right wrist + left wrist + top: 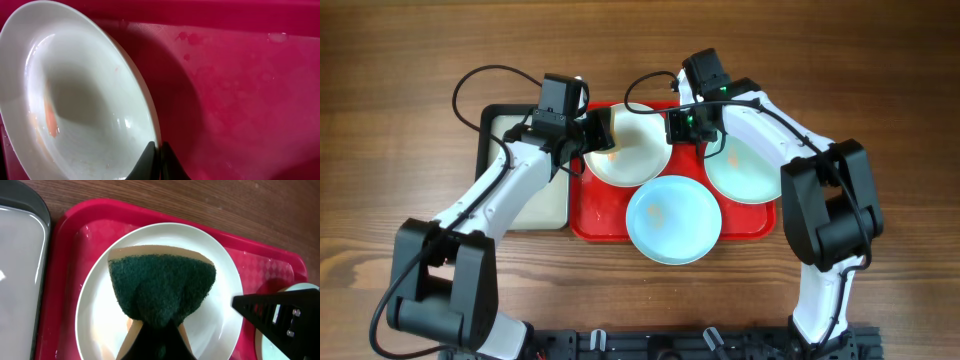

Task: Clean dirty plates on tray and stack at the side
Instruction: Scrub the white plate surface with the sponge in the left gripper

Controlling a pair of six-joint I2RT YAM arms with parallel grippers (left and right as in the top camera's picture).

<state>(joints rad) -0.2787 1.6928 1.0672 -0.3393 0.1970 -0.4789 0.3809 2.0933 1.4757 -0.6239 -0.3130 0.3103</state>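
Observation:
The red tray [600, 215] holds three plates. My left gripper [598, 132] is shut on a green scouring sponge [162, 285] with a tan back and holds it above the white plate [635, 155] at the tray's back left. My right gripper [678, 125] is shut on that plate's right rim. In the right wrist view its fingers [160, 155] pinch the rim of the white plate [85, 100], which is tilted up off the tray [240, 90] and has an orange smear inside. A light blue plate [673, 220] lies at the front and another pale plate [750, 175] at the right.
A smaller black-rimmed tray [520, 170] with a pale inside lies left of the red tray, under my left arm. Bare wooden table surrounds both trays. The front blue plate overhangs the red tray's front edge.

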